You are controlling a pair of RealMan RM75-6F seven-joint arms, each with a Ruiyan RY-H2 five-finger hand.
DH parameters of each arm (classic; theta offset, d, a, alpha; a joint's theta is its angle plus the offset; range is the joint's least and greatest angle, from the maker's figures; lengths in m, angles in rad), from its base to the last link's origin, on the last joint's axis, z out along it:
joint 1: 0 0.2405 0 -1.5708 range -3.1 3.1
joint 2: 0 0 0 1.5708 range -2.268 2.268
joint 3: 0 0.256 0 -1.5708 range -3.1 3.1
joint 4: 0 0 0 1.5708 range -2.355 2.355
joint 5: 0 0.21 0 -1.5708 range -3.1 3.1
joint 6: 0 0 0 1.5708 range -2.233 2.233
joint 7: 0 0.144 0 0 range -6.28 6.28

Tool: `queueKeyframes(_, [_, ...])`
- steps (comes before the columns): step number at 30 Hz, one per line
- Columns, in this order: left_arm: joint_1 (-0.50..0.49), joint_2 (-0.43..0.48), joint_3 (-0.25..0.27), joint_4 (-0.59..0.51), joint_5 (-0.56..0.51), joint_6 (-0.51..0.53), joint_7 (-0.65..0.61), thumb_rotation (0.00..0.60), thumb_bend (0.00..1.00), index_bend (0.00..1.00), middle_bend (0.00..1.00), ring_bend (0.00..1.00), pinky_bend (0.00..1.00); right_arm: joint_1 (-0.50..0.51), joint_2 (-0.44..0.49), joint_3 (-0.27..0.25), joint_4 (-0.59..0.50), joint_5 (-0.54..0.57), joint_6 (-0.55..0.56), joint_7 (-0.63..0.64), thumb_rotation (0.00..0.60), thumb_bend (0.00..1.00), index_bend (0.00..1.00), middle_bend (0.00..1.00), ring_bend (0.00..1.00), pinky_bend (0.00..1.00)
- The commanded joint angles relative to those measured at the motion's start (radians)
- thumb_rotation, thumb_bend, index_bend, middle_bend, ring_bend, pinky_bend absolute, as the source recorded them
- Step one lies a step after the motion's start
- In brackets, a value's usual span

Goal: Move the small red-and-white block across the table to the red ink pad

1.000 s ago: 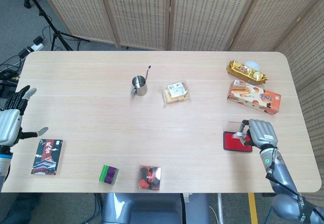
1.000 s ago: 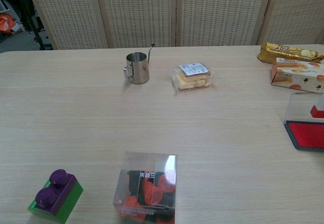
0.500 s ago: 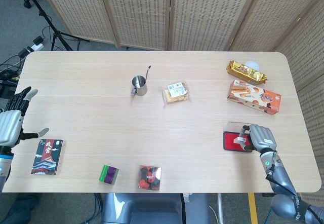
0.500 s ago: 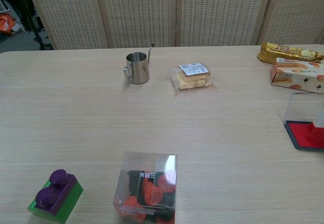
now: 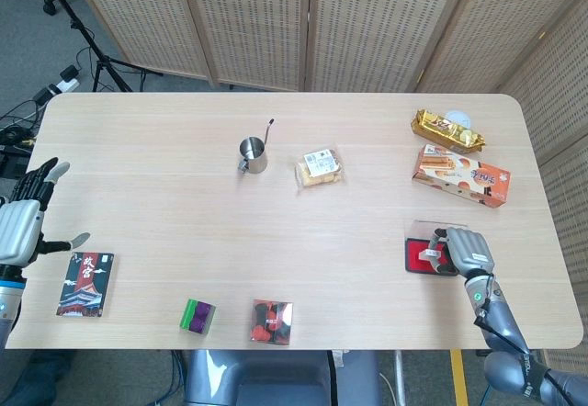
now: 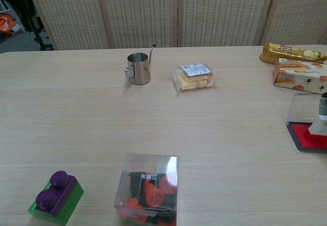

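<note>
The red ink pad (image 5: 417,260) lies open near the table's right front edge, and its red face (image 6: 305,138) also shows at the chest view's right border. The small red-and-white block (image 5: 429,255) stands on the pad, seen as a white block with a red base (image 6: 317,128). My right hand (image 5: 464,249) curls around the block from the right and pinches it. Only a dark fingertip (image 6: 324,105) of that hand reaches into the chest view. My left hand (image 5: 20,225) hovers off the table's left edge, fingers spread, holding nothing.
The pad's clear lid (image 6: 304,108) stands up behind it. An orange snack box (image 5: 462,175) and a gold packet (image 5: 446,129) lie beyond. A steel cup (image 5: 253,155) and biscuit pack (image 5: 321,169) sit mid-table. A book (image 5: 85,283), purple-green brick (image 5: 197,315) and clear box (image 5: 272,321) line the front edge.
My right hand has come down and slightly toward the front edge with the block, which now rests on the pad's red face. The left hand has barely moved.
</note>
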Motion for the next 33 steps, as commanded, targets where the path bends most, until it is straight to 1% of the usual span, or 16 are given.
queueKeyframes(1, [0.001, 0.001, -0.002, 0.000, -0.004, 0.000, 0.001, 0.600, 0.00, 0.00, 0.00, 0.00, 0.00, -0.001, -0.010, -0.004, 0.012, -0.005, -0.005, 0.003, 0.600, 0.67, 0.60, 0.92, 0.99, 1.00])
queueKeyframes(12, [0.005, 0.009, -0.005, -0.009, -0.017, 0.000, 0.003, 0.600, 0.00, 0.00, 0.00, 0.00, 0.00, -0.003, -0.035, -0.021, 0.040, -0.005, -0.020, -0.005, 0.600, 0.68, 0.60, 0.92, 0.99, 1.00])
queueKeyframes(19, [0.007, 0.014, -0.004, -0.014, -0.014, 0.001, -0.002, 0.600, 0.00, 0.00, 0.00, 0.00, 0.00, -0.006, -0.027, -0.013, 0.023, -0.012, -0.005, -0.003, 0.600, 0.70, 0.60, 0.92, 0.99, 1.00])
queueKeyframes(22, [0.010, 0.018, -0.005, -0.016, -0.012, 0.004, -0.009, 0.600, 0.00, 0.00, 0.00, 0.00, 0.00, -0.010, 0.000, 0.004, -0.027, -0.030, 0.024, 0.003, 0.600, 0.71, 0.60, 0.92, 0.99, 1.00])
queueKeyframes(25, [0.013, 0.022, -0.005, -0.017, -0.009, 0.006, -0.018, 0.600, 0.00, 0.00, 0.00, 0.00, 0.00, -0.013, 0.037, 0.028, -0.103, -0.070, 0.070, 0.005, 0.600, 0.71, 0.60, 0.92, 0.99, 1.00])
queueKeyframes(27, [0.015, 0.025, -0.006, -0.017, -0.007, 0.008, -0.026, 0.600, 0.00, 0.00, 0.00, 0.00, 0.00, -0.008, 0.061, 0.047, -0.162, -0.095, 0.099, -0.002, 0.600, 0.71, 0.60, 0.92, 0.99, 1.00])
queueKeyframes(29, [0.017, 0.029, -0.006, -0.018, -0.004, 0.011, -0.034, 0.600, 0.00, 0.00, 0.00, 0.00, 0.00, 0.015, 0.074, 0.077, -0.225, -0.109, 0.119, -0.030, 0.600, 0.71, 0.60, 0.92, 0.99, 1.00])
queueKeyframes(30, [0.018, 0.031, -0.005, -0.018, -0.001, 0.011, -0.038, 0.600, 0.00, 0.00, 0.00, 0.00, 0.00, 0.033, 0.070, 0.086, -0.246, -0.094, 0.124, -0.063, 0.600, 0.71, 0.60, 0.92, 0.99, 1.00])
queueKeyframes(33, [0.019, 0.034, -0.004, -0.018, 0.004, 0.011, -0.046, 0.600, 0.00, 0.00, 0.00, 0.00, 0.00, 0.072, 0.039, 0.102, -0.265, -0.040, 0.133, -0.129, 0.600, 0.71, 0.60, 0.92, 0.99, 1.00])
